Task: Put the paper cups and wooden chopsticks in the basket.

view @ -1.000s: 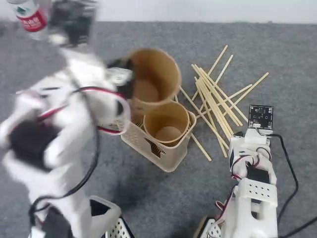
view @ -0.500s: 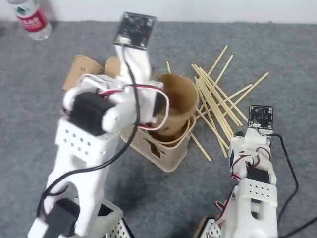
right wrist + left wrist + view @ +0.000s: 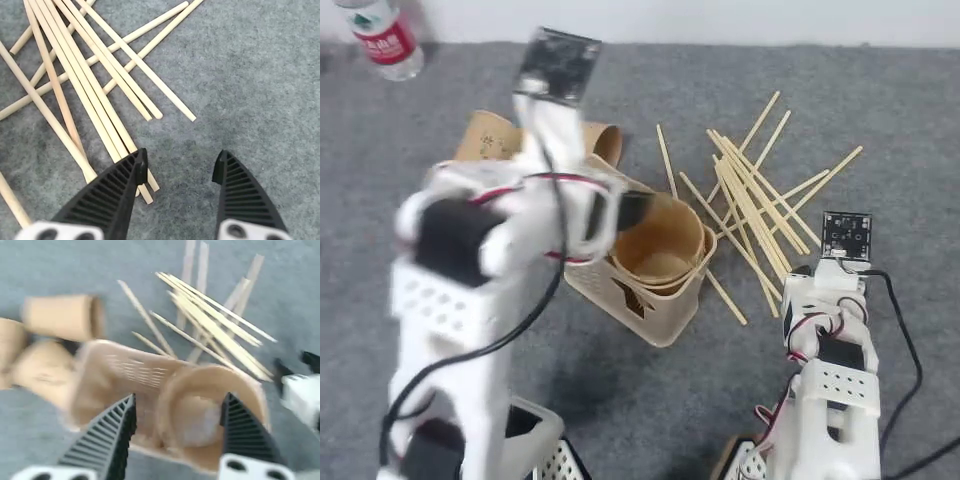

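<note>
Progress looks early to middling, by my reading. You have one paper cup [image 3: 661,262] standing upright in the basket [image 3: 638,305], at the end nearer the sticks. Its rim looks doubled, so it may be a nested pair, but you cannot be sure from these views.

Your left arm [image 3: 490,250] hangs over the basket. Its jaws are apart and hold nothing, and the left wrist view looks down between them onto the cup and the basket's free half.

Just behind the basket, a second cup [image 3: 485,140] and a third cup [image 3: 602,142] lie on their sides on the bench [image 3: 620,400]. A tan shape at the edge of the left wrist view may be another cup, but you cannot tell.

None of the wooden chopsticks [image 3: 755,195] appears to be in the basket. They lie scattered and crossing on the bench beside it, and one loose stick lies close against the basket's near corner.

Your right arm [image 3: 830,340] is near the edge of that pile. Its jaws are apart and empty, just above the ends of a few sticks.

So you have the lying cups and the whole pile of chopsticks left to do, which I judge to be well over half the job. A plastic bottle [image 3: 385,38] at the far corner is no part of it.
</note>
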Controlling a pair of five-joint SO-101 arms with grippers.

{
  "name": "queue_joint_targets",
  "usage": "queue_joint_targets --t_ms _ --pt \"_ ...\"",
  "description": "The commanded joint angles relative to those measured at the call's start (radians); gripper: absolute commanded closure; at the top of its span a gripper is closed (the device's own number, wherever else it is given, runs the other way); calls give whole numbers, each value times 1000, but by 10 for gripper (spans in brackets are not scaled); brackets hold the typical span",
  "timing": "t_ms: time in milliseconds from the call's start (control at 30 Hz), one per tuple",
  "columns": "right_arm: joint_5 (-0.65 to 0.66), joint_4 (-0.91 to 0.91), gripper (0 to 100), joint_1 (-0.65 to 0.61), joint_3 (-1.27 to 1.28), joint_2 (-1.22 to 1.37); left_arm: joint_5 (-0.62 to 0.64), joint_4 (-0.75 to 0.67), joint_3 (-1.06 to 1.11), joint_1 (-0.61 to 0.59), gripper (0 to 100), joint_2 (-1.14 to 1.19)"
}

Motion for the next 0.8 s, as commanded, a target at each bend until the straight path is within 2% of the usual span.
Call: queue_joint_targets --t_ms 0,100,233,367,467,567,633,767 --pt "-5 -16 779 -7 -11 -19 -201 15 -5 -161 724 -114" --pt "-3 -12 779 -2 -11 -22 -354 -20 7 -397 724 -146" --pt "84 71 775 -10 -52 -15 -345 -163 214 -746 724 -147" --pt "80 226 775 -48 -164 -15 -336 -417 587 -941 724 -152" --pt "83 334 775 -94 -276 -13 -295 -611 865 -1034 724 -155" --pt "157 403 776 -174 -370 -13 -245 -741 1082 -1048 724 -155" --pt "212 440 777 -205 -431 -12 -212 -783 1176 -1045 724 -155" --pt "275 455 778 -189 -552 68 -167 -908 1296 -1048 724 -150"
